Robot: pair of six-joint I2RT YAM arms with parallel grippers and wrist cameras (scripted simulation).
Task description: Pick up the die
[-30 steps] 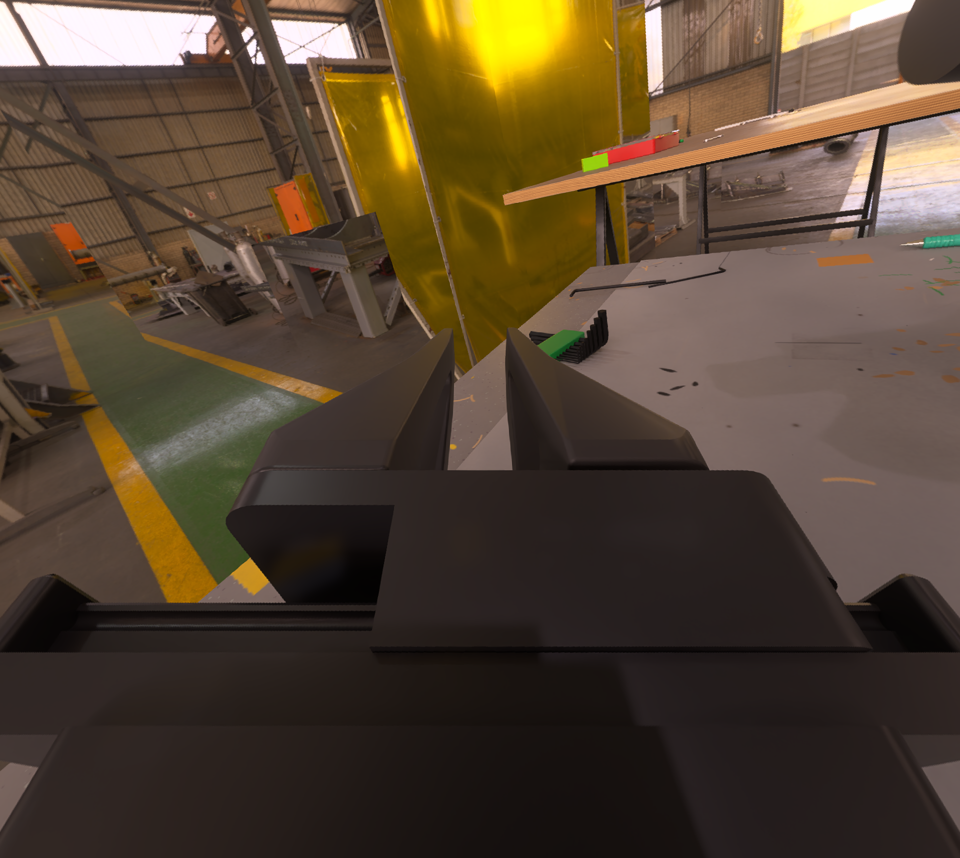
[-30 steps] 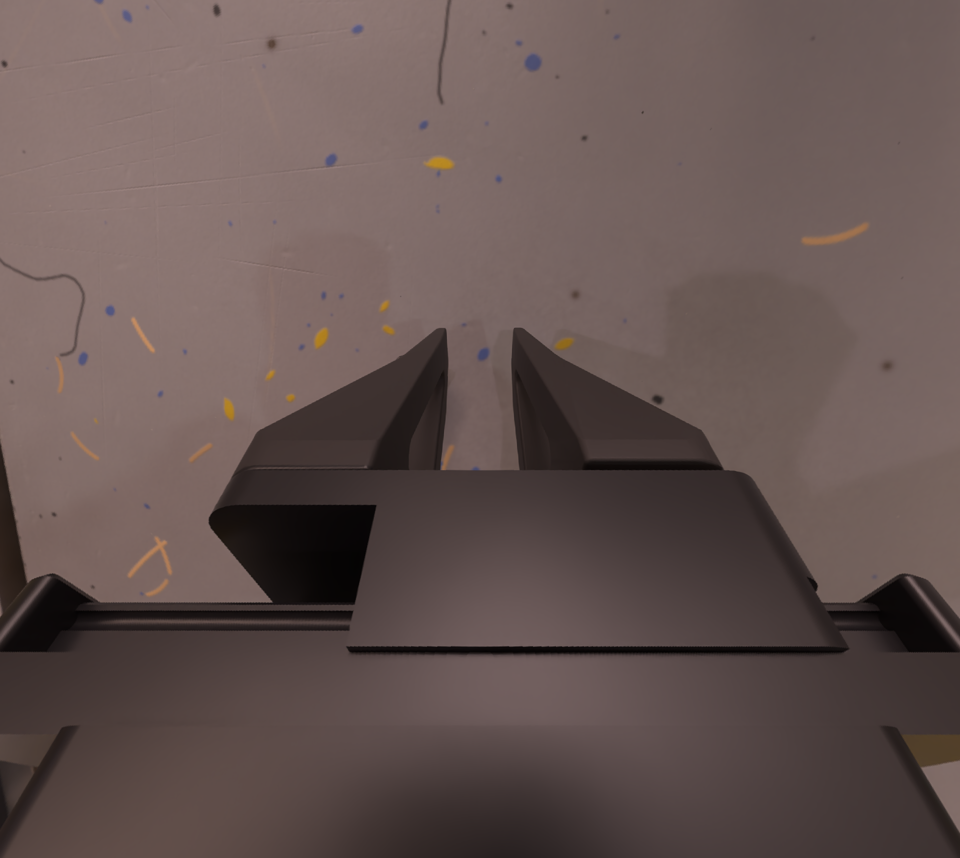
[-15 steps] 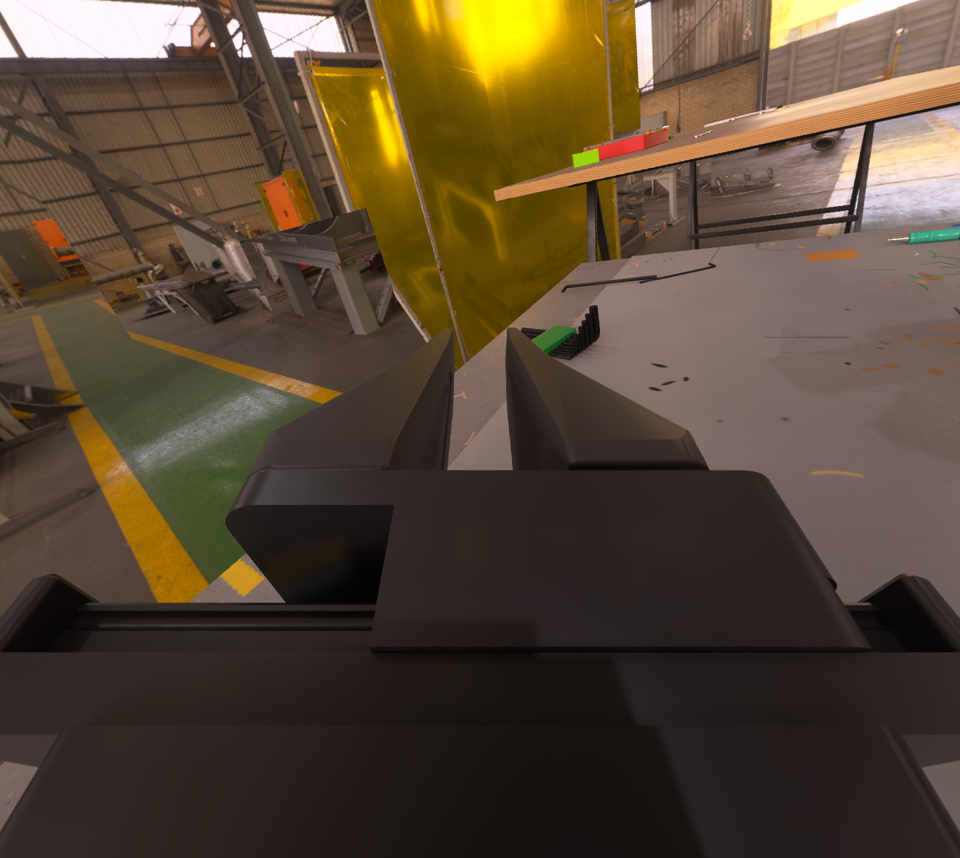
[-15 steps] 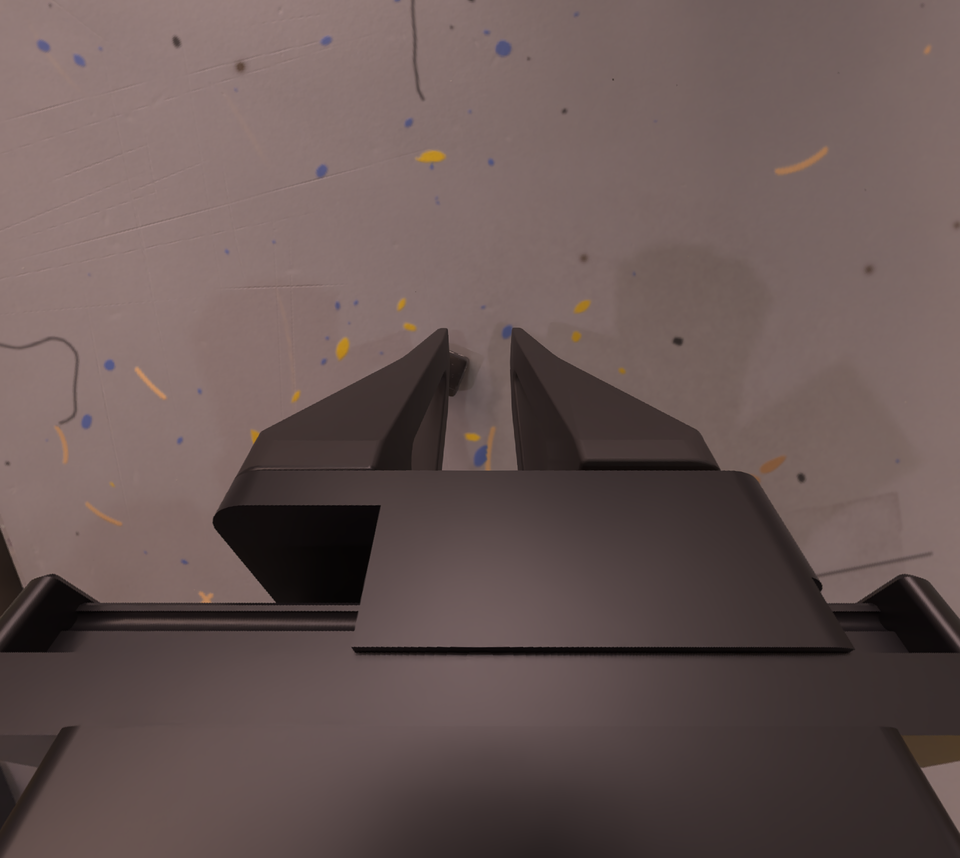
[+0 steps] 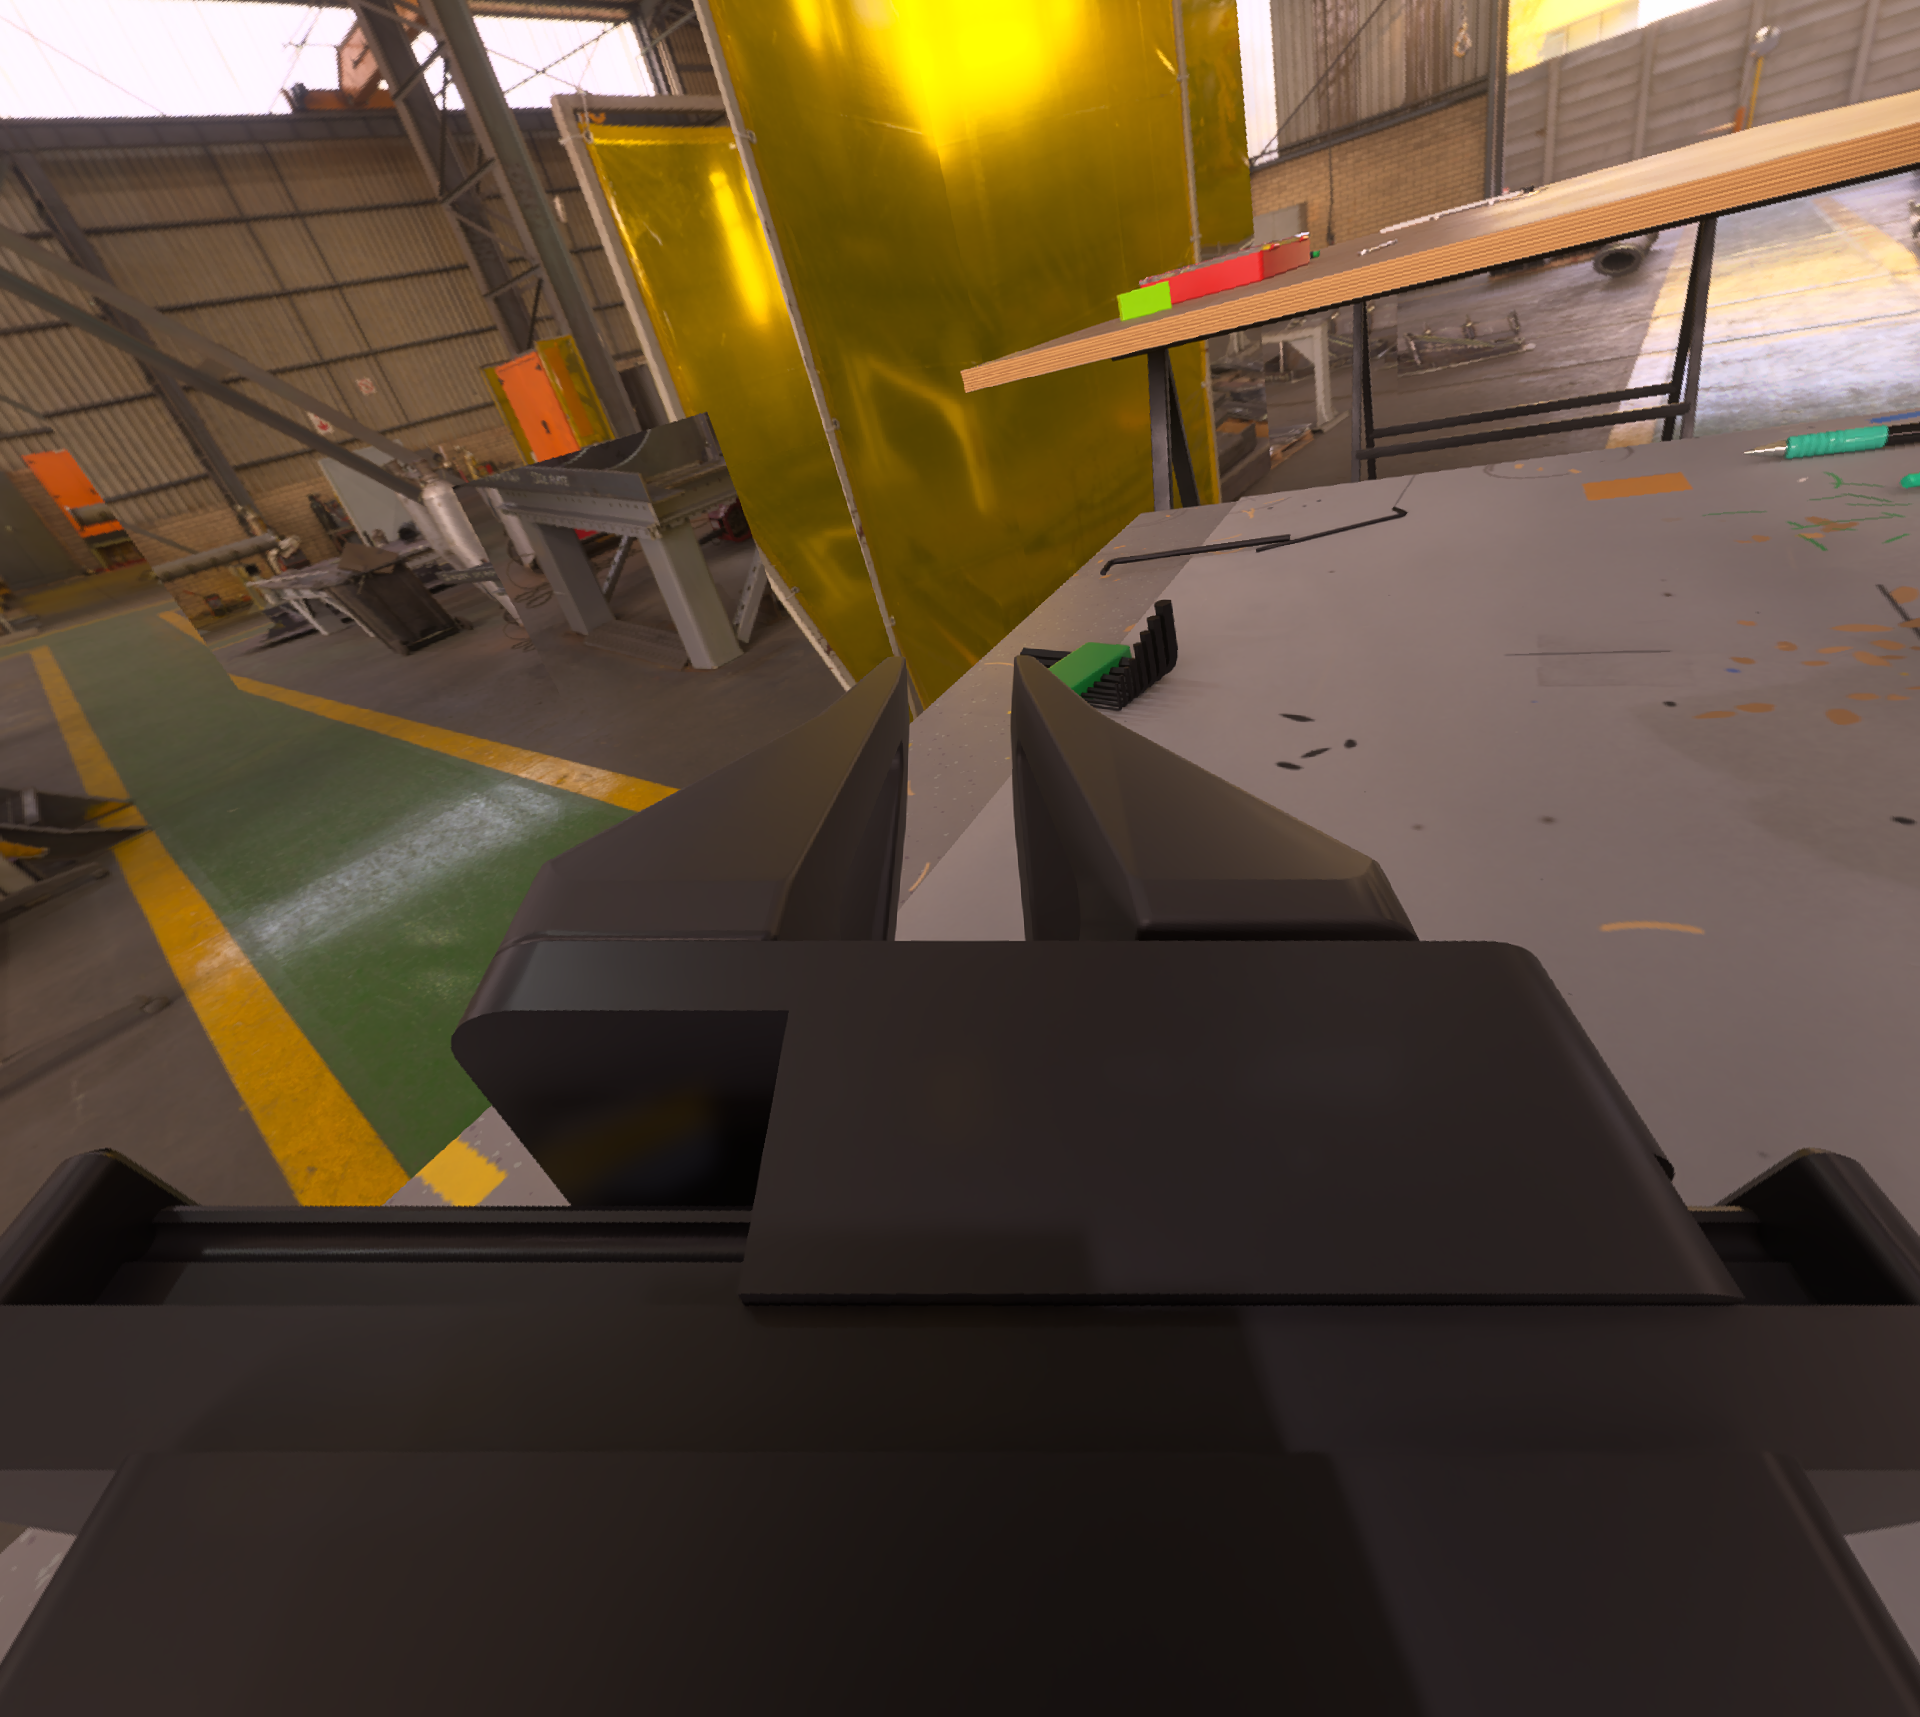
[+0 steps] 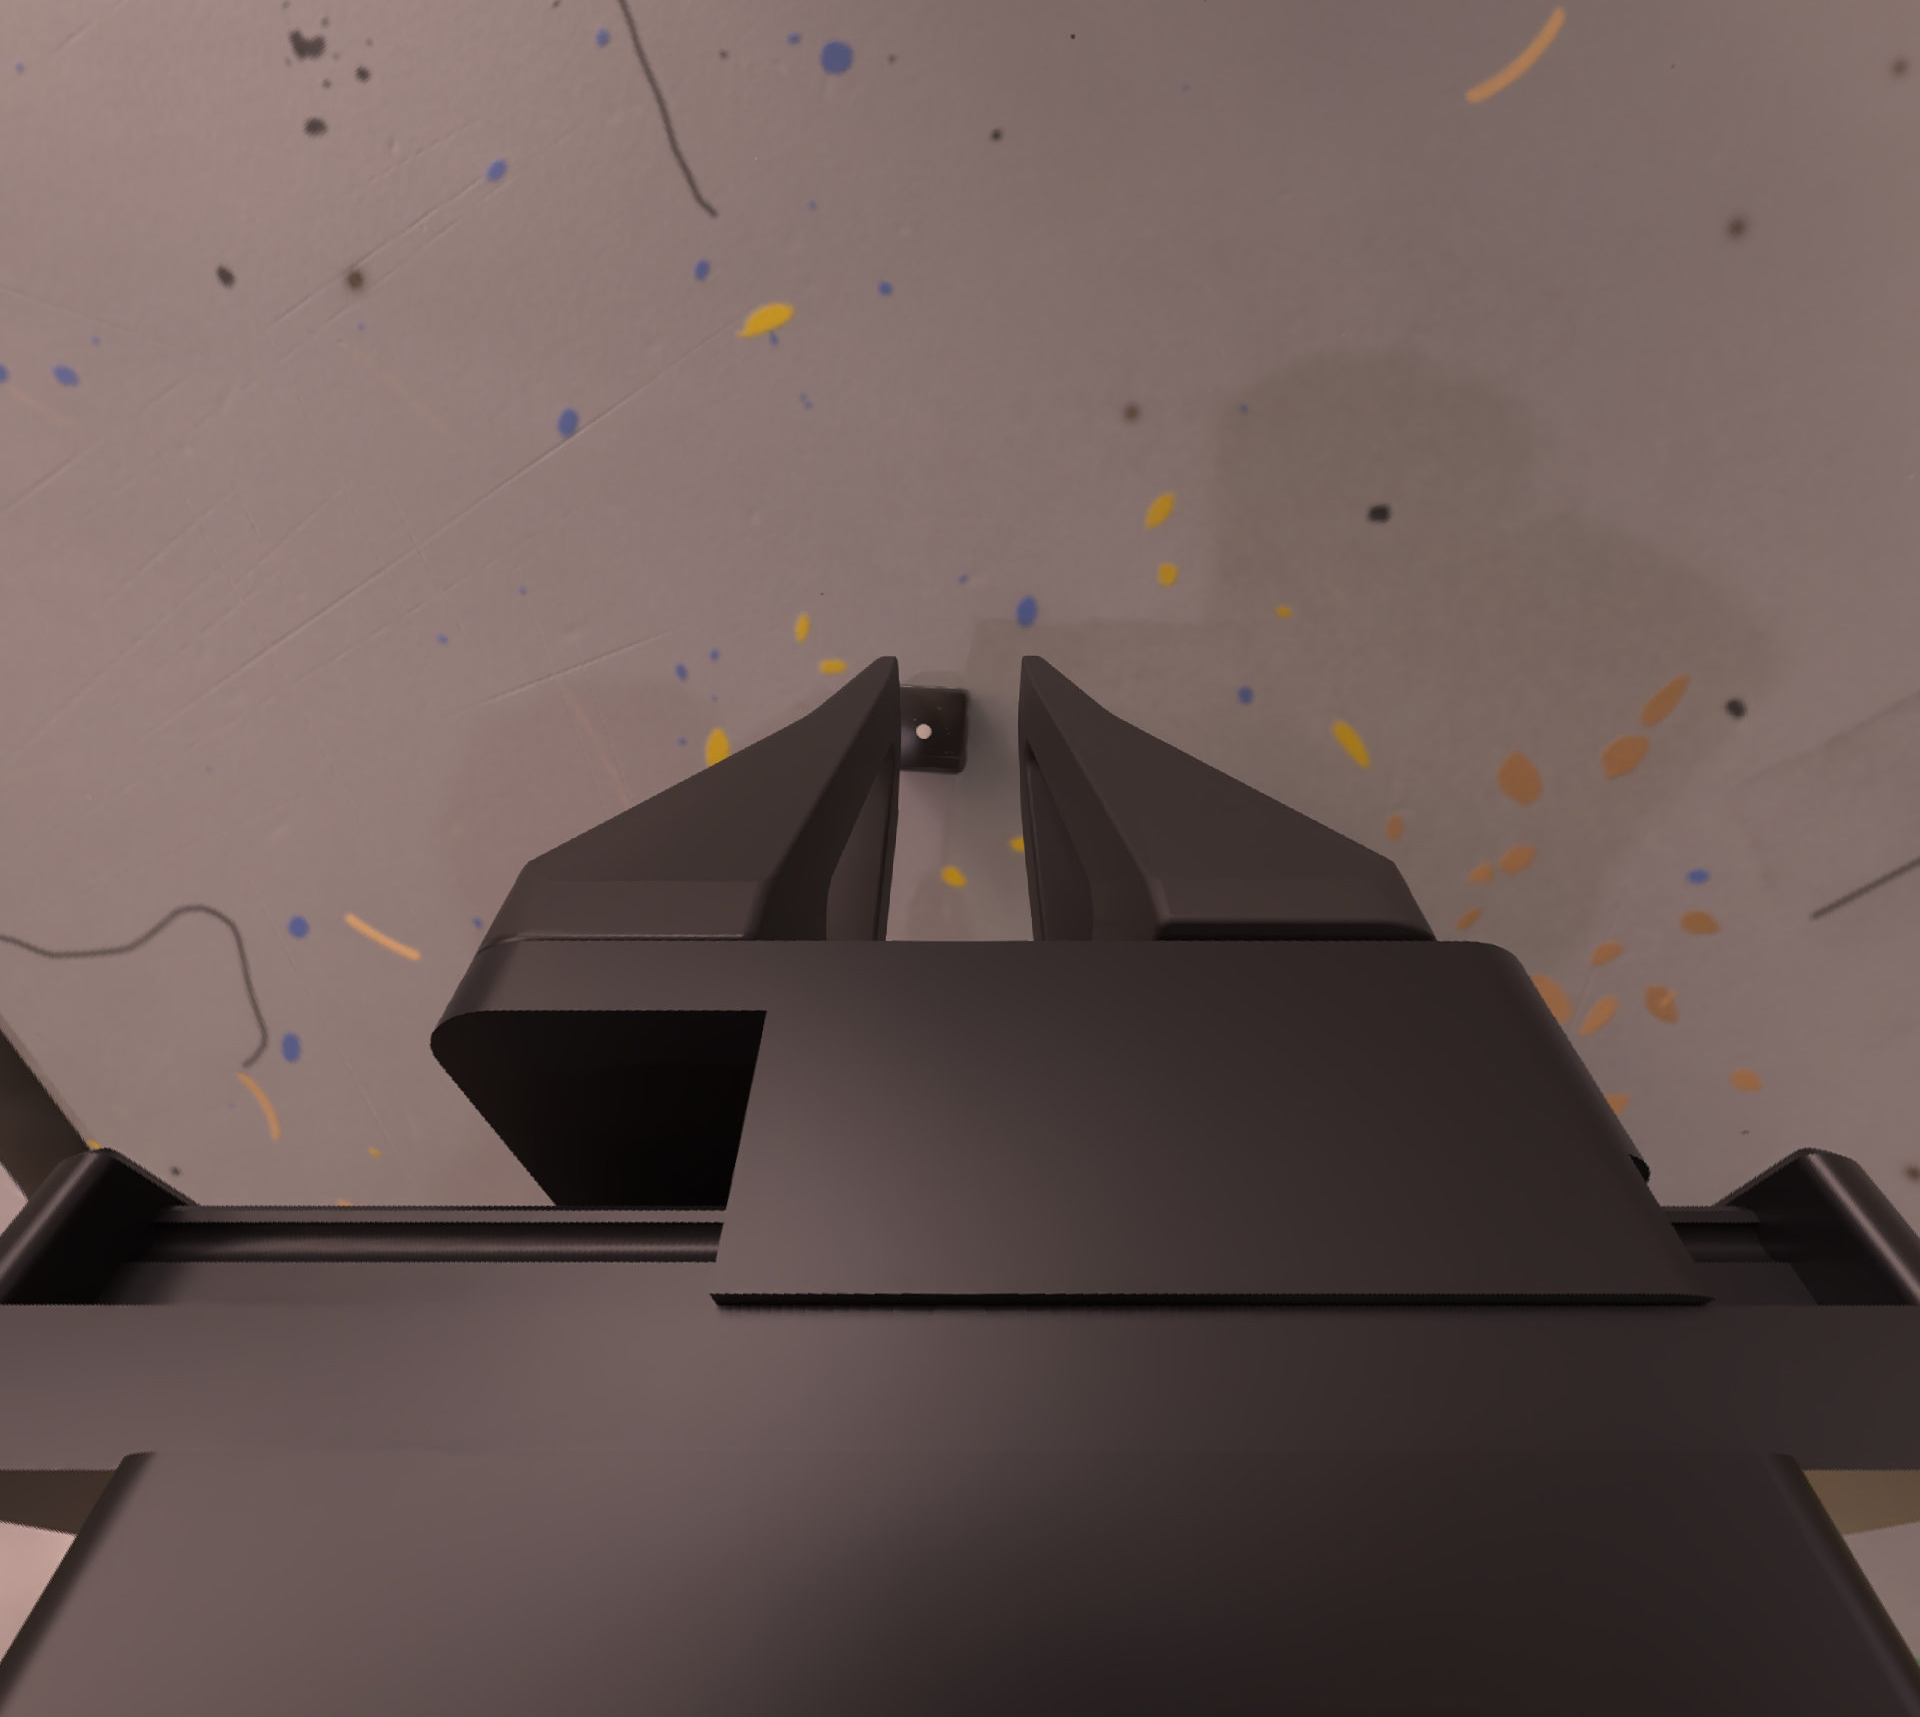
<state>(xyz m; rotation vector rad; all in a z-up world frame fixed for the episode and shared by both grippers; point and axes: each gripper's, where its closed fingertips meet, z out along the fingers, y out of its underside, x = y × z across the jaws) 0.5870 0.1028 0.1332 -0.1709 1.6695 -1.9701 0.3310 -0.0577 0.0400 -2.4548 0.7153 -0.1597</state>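
Observation:
The die (image 6: 935, 732) is a small dark cube with one white pip on its upper face. It lies on the grey, paint-flecked table (image 6: 1039, 213) in the right wrist view. My right gripper (image 6: 959, 670) hangs above the table and looks down, with the die showing in the narrow gap just past its fingertips. The left finger hides part of the die. The jaws stand close together and hold nothing. My left gripper (image 5: 959, 680) is slightly open and empty, and points out over the table's left edge. No die shows in the left wrist view.
A green holder of black hex keys (image 5: 1117, 665) stands just beyond my left fingertips. A long black hex key (image 5: 1247, 543) lies farther back and a green-handled tool (image 5: 1839, 443) at the far right. The table edge (image 5: 966, 732) drops to the workshop floor on the left. A wooden bench (image 5: 1455, 265) stands behind.
The right gripper has travelled over the table, and the die has come into view between its fingertips. The left view has shifted slightly, and a dark shape has left its upper right corner.

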